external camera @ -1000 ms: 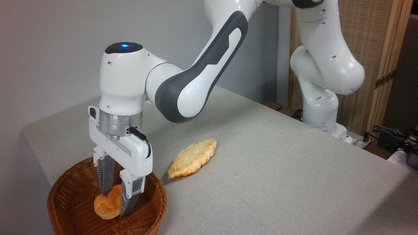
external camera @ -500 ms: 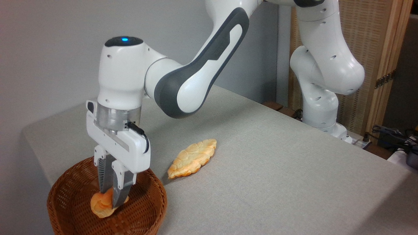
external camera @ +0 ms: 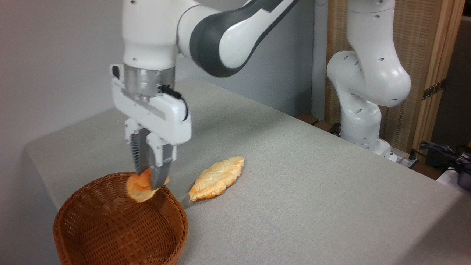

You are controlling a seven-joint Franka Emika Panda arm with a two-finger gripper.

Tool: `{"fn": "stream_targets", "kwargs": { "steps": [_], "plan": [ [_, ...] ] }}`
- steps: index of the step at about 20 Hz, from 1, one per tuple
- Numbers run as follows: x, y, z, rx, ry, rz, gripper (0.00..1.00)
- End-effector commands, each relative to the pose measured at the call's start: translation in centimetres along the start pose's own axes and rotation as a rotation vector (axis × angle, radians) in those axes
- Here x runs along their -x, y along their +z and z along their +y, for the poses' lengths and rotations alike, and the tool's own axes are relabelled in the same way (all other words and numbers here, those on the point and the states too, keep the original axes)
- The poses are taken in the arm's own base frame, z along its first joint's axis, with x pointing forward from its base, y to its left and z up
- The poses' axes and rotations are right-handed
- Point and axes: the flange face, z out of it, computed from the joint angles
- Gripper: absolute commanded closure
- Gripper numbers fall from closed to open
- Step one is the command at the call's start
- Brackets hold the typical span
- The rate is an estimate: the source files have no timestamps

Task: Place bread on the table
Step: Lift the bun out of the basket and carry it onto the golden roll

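Note:
The bread (external camera: 139, 187), a small glossy orange-golden bun, hangs in the air just above the far rim of the brown wicker basket (external camera: 110, 235). My gripper (external camera: 150, 182) points down at a slight tilt and is shut on the bread, pinching its upper right part between both fingers. The grey fabric-covered table (external camera: 294, 191) stretches to the right and behind. The image is slightly blurred around the gripper and bun.
A longer, flat, pale-golden leaf-shaped pastry (external camera: 217, 179) lies on the table just right of the basket. The arm's white base (external camera: 362, 125) stands at the table's far right edge. Cables and a wooden screen sit beyond it.
The gripper closed on the bread inside the basket, then rose and shifted slightly right, lifting the bun out to above the basket's rim.

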Motion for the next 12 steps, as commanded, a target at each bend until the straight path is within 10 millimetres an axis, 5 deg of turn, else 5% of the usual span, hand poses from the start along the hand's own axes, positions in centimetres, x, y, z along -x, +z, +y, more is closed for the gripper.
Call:
{"fn": "stream_targets", "kwargs": {
  "steps": [1, 5, 8, 12],
  "plan": [
    [4.9, -1.4, 0.7, 0.047, -0.014, -0.08, 0.52],
    [8.2, -0.9, 2.9, 0.123, 0.022, -0.166, 0.31],
    [8.8, 0.2, 4.1, 0.17, 0.035, -0.228, 0.0],
    [8.0, 1.7, 5.8, 0.187, 0.07, -0.252, 0.0]
  ]
}}
